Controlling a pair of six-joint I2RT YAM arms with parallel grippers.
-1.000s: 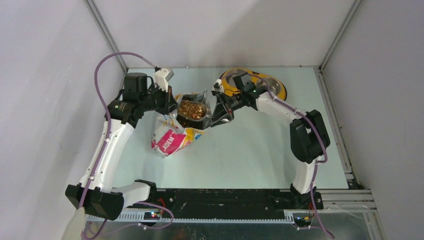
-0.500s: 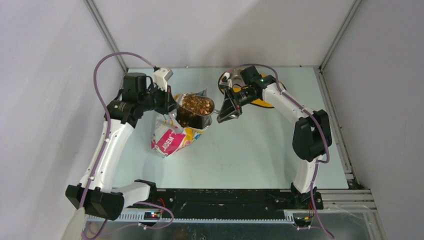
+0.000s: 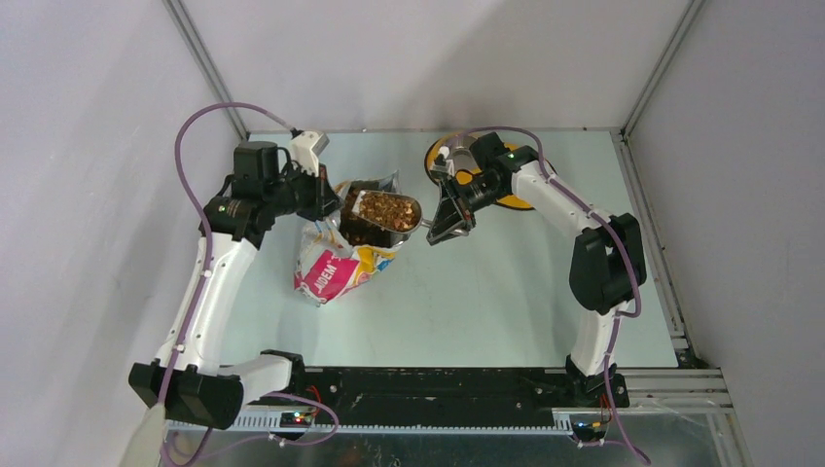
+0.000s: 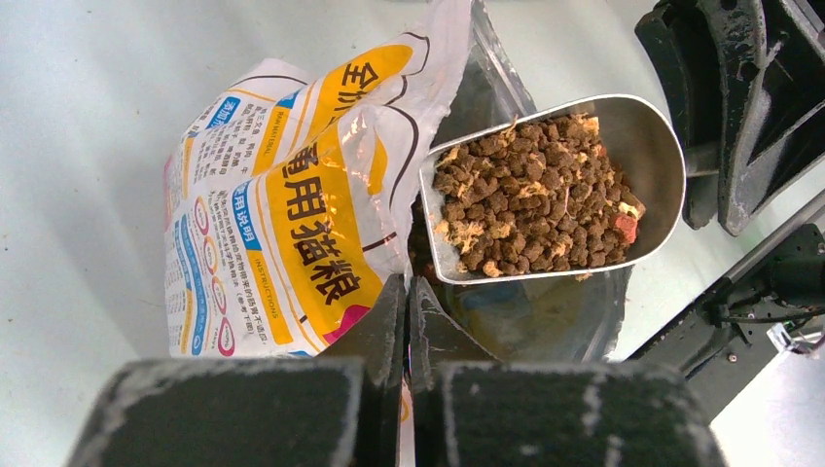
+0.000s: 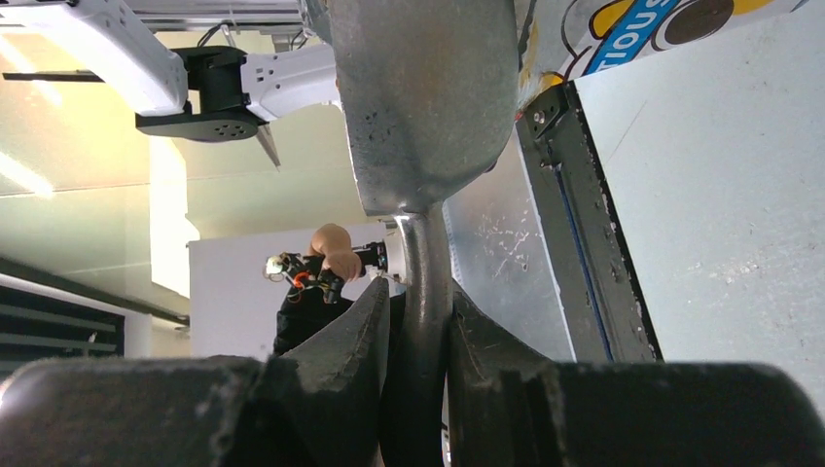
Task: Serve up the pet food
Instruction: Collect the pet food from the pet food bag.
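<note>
Done: scoop (image 4: 644, 136) loaded, pet food (image 4: 535, 199) heaped in it just above open bag (image 4: 282, 204) | right gripper (image 5: 418, 294) clamped on scoop handle; left gripper (image 4: 407, 287) pinched shut on bag rim | to do: carry to feeder (image 3: 511, 201), tip out

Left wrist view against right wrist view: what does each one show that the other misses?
Left wrist only: brown dry kibble heaped in the grey metal scoop; left pincer shut on the glossy white-orange printed bag at its rim. Right wrist only: close-up of right pincer clamping the scoop by its handle. Both: scoop and bag.
</note>
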